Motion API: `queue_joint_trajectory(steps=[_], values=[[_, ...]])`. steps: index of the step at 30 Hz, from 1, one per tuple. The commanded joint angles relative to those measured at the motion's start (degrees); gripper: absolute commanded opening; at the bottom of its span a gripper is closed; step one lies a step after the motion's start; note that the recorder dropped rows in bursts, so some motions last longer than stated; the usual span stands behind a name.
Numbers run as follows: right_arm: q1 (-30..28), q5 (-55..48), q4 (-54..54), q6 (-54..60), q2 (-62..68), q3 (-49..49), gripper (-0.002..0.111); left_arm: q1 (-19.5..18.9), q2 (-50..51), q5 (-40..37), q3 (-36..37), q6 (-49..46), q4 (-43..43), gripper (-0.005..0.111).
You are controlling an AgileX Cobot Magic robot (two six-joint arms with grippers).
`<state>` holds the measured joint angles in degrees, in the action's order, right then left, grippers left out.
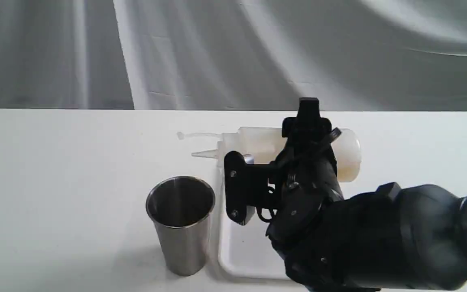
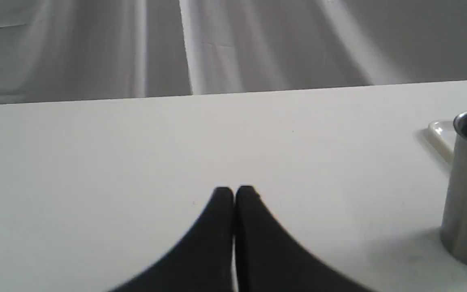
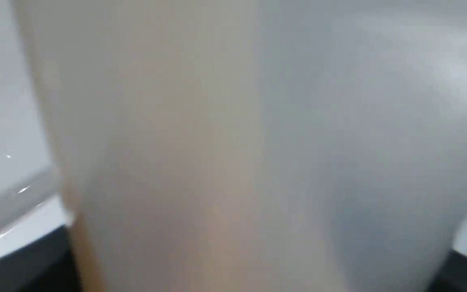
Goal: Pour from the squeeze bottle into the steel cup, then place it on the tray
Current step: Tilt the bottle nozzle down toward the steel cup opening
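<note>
Left gripper (image 2: 233,194): fingertips pressed together, holding nothing, well above the table.
Steel cup (image 1: 181,223): shiny, tapered, upright, just left of the tray.
Tray (image 1: 237,251): white, low rim.
Squeeze bottle (image 1: 258,142): translucent whitish, amber tint near its base; held sideways above the tray, nozzle pointing left.
Right gripper (image 1: 308,140): clamped around its middle.
Table (image 1: 55,182): plain white.
Backdrop (image 1: 217,52): grey draped cloth.

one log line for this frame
right tool: shut on squeeze bottle, held sideways, nozzle toward steel cup | steel cup: upright beside tray | left tool: shut, empty, well above table
</note>
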<state>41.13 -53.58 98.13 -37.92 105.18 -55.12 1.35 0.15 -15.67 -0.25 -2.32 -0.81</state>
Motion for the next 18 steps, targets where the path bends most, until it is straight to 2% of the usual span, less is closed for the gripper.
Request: queue_joint_trajectory(steps=[1, 12, 18], values=[[0.13, -2.09, 1.81, -0.21, -0.95, 0.03, 0.0, -0.09, -0.15, 0.43, 0.25, 0.22, -0.06, 0.0], [0.13, -2.09, 1.81, -0.33, -0.95, 0.03, 0.0, -0.09, -0.15, 0.43, 0.25, 0.37, -0.06, 0.0], [0.13, -2.49, 1.81, 4.79, -0.95, 0.03, 0.0, -0.09, -0.15, 0.43, 0.25, 0.37, -0.06, 0.0]])
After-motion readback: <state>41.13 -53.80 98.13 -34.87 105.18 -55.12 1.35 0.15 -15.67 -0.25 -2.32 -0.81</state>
